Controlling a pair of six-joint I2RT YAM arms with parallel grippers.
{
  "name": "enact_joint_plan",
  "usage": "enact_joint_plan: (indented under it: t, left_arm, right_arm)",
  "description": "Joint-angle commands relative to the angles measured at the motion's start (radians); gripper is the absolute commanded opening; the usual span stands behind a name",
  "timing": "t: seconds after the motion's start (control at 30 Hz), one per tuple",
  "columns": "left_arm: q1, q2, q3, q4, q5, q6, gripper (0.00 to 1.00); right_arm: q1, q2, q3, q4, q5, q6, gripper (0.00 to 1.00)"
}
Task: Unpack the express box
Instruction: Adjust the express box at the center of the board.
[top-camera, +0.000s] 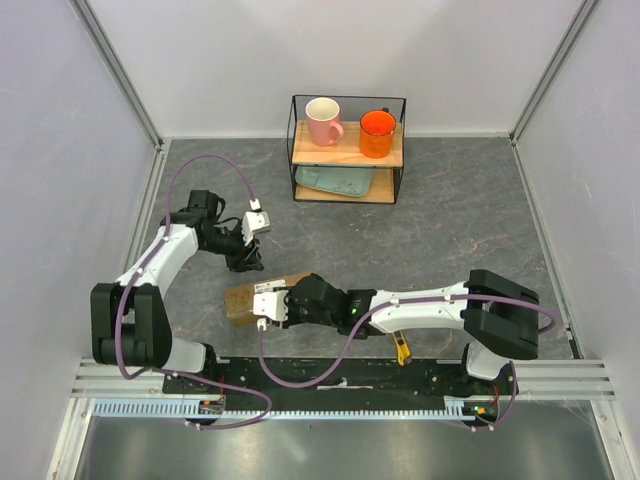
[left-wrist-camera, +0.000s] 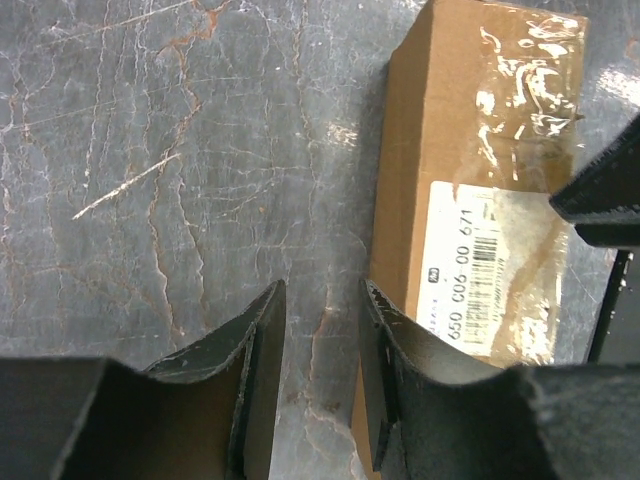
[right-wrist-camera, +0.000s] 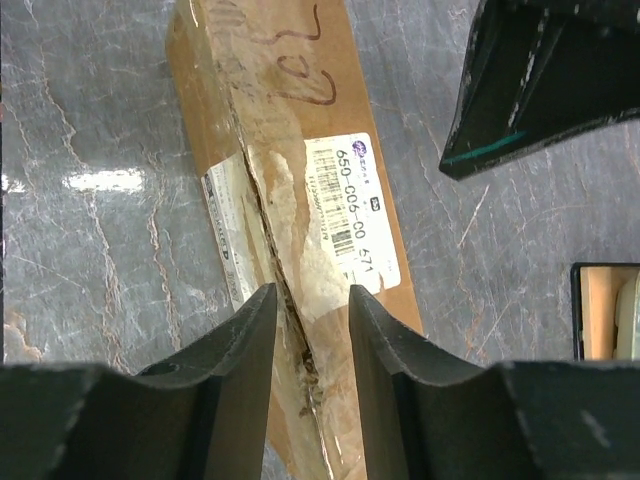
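Looking down the right wrist camera, I am seeing the express box (right-wrist-camera: 280, 90) lying flat on the table (top-camera: 450, 230), its long axis running straight away from the right gripper (right-wrist-camera: 312, 300). Those jaws are standing spread and pinching nothing, straddling the ragged slit in the tape seam (right-wrist-camera: 262, 200) that is running along the box's length. The left gripper (left-wrist-camera: 322, 300) is likewise standing spread and empty, hovering over bare stone just beside the box's long edge. Whether its nearer finger (left-wrist-camera: 390, 340) is touching the cardboard, I cannot tell. From above, the box is lying crosswise in front of the bases, left of centre, between the two grippers, with the right one over it and so the nearer. I am judging that the coming move is turning on that seam, since the right fingers are lining up along it for prying a flap. Open room is lying toward the left wall. The shelf (top-camera: 345, 156) is sitting well apart behind, and the yellow knife (top-camera: 402, 349) is lying near the right base.
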Motion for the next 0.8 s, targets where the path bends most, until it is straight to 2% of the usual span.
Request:
enact_joint_plan:
  t: [0.0, 0.13, 0.23, 0.4, 0.47, 0.6, 0.77]
  left_arm:
    - [-0.005, 0.061, -0.009, 0.098, 0.011, -0.056, 0.41]
    - [-0.007, 0.084, -0.016, 0.184, -0.05, -0.118, 0.41]
    - [-0.008, 0.089, -0.026, 0.193, -0.067, -0.111, 0.4]
    - [-0.028, 0.09, -0.052, 0.187, -0.08, -0.08, 0.4]
    - [-0.036, 0.095, -0.06, 0.178, -0.073, -0.071, 0.4]
    - [-0.036, 0.092, -0.066, 0.166, -0.06, -0.068, 0.4]
    - [-0.03, 0.002, -0.034, 0.132, -0.075, -0.051, 0.43]
  right_arm:
    - [0.0, 0.03, 0.057, 0.001, -0.023, -0.032, 0.41]
    - [0.0, 0.048, 0.08, -0.008, -0.035, -0.035, 0.34]
    - [0.0, 0.063, 0.092, -0.008, -0.032, -0.035, 0.14]
    - [-0.006, 0.08, 0.108, -0.007, -0.038, -0.029, 0.08]
    - [-0.008, 0.083, 0.112, -0.007, -0.041, -0.03, 0.01]
    - [-0.011, 0.083, 0.123, 0.004, -0.018, -0.026, 0.0]
    - [-0.024, 0.044, 0.12, 0.039, 0.056, -0.018, 0.0]
